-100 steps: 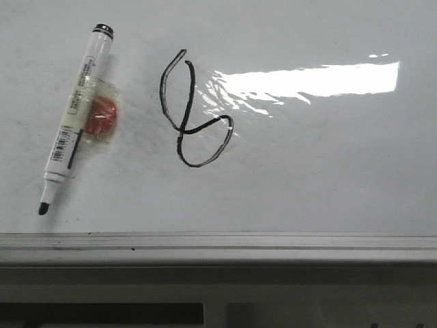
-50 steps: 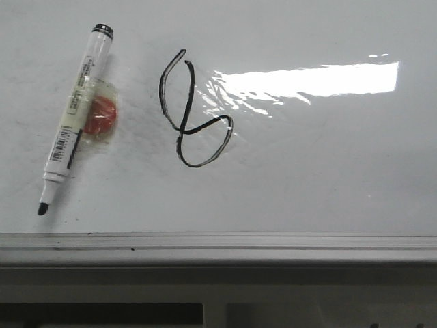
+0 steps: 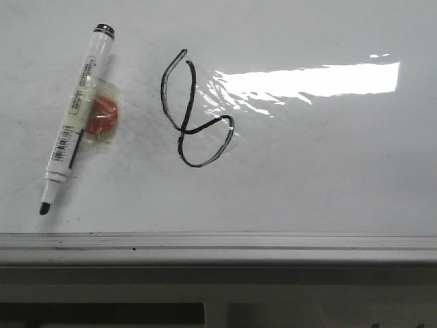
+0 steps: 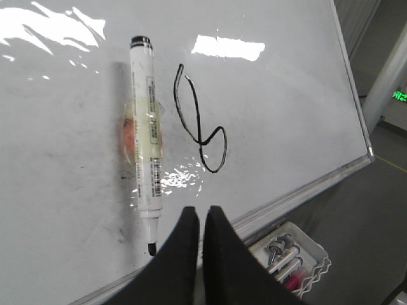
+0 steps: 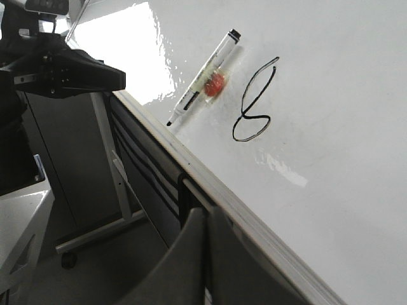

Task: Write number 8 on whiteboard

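Observation:
The number 8 (image 3: 194, 113) is a thin black lopsided loop drawn on the whiteboard (image 3: 307, 184). It also shows in the left wrist view (image 4: 200, 121) and the right wrist view (image 5: 254, 105). A white marker (image 3: 74, 116) with its black tip bare lies on the board left of the 8, an orange-red blob taped to its side (image 3: 104, 115). My left gripper (image 4: 200, 213) is shut and empty, near the board's front edge, just off the marker's tip (image 4: 152, 248). My right gripper (image 5: 206, 213) is shut and empty, at the board's frame edge, away from the 8.
The grey metal frame (image 3: 218, 246) runs along the board's near edge. A white wire tray (image 4: 292, 257) with markers hangs below the frame. A bright glare patch (image 3: 307, 78) lies right of the 8. The other arm (image 5: 57, 70) and a stand leg (image 5: 111, 165) show beyond the board.

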You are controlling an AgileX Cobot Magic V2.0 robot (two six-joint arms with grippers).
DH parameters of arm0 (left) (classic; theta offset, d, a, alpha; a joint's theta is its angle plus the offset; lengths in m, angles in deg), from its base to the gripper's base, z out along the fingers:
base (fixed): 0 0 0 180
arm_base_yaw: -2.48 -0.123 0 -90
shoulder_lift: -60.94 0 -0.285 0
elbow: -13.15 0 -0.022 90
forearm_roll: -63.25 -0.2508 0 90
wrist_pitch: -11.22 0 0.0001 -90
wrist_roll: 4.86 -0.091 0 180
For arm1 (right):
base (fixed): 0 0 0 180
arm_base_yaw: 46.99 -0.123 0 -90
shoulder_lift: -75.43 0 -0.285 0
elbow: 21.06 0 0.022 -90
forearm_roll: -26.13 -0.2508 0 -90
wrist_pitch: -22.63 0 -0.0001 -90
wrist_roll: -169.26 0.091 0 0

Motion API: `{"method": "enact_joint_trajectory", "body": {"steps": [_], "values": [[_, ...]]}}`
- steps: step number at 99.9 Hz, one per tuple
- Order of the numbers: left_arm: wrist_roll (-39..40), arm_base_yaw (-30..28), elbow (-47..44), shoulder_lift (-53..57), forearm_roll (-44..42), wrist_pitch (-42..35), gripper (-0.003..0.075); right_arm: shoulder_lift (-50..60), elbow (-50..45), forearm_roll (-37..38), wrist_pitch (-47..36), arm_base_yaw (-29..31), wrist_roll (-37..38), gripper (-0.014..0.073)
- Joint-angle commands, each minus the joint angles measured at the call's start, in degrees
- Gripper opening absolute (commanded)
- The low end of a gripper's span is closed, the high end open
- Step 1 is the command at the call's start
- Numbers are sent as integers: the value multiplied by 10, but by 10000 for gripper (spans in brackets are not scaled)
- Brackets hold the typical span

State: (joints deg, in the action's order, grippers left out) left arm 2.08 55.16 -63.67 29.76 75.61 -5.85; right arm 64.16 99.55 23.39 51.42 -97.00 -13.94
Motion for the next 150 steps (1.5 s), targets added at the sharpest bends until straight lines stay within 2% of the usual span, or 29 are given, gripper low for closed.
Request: {"method": "enact_joint_trajectory", "body": {"steps": [1, 14, 26, 45, 59, 78, 86, 98, 109, 115, 132, 150], "values": [[6, -19, -24, 23, 3, 2, -20, -7, 14, 6, -44, 0, -4, -64], [6, -84, -24, 68, -21, 60, -20, -7, 14, 6, -44, 0, -4, -64], [6, -172, -24, 112, -52, 135, -20, -7, 14, 6, -44, 0, -4, -64], [6, -291, -24, 180, -83, 208, -20, -7, 14, 6, -44, 0, -4, -64], [0, -374, -24, 217, -98, 226, -20, -7, 14, 6, -44, 0, -4, -64], [0, -452, -24, 253, -137, 227, -20, -7, 14, 6, -44, 0, -4, -64], [-1, -474, -24, 253, -179, 229, -20, -7, 14, 6, -44, 0, -4, -64], [-1, -495, -24, 253, -184, 244, -20, -7, 14, 6, -44, 0, -4, -64], [-3, -498, -24, 253, -177, 300, -20, -7, 14, 6, -44, 0, -4, -64], [-28, -498, -24, 253, -152, 336, -20, -7, 14, 6, -44, 0, -4, -64], [-131, -498, -24, 253, -131, 345, -20, -7, 14, 6, -44, 0, -4, -64], [-136, -498, -24, 253, -130, 346, -20, -7, 14, 6, -44, 0, -4, -64]]}}
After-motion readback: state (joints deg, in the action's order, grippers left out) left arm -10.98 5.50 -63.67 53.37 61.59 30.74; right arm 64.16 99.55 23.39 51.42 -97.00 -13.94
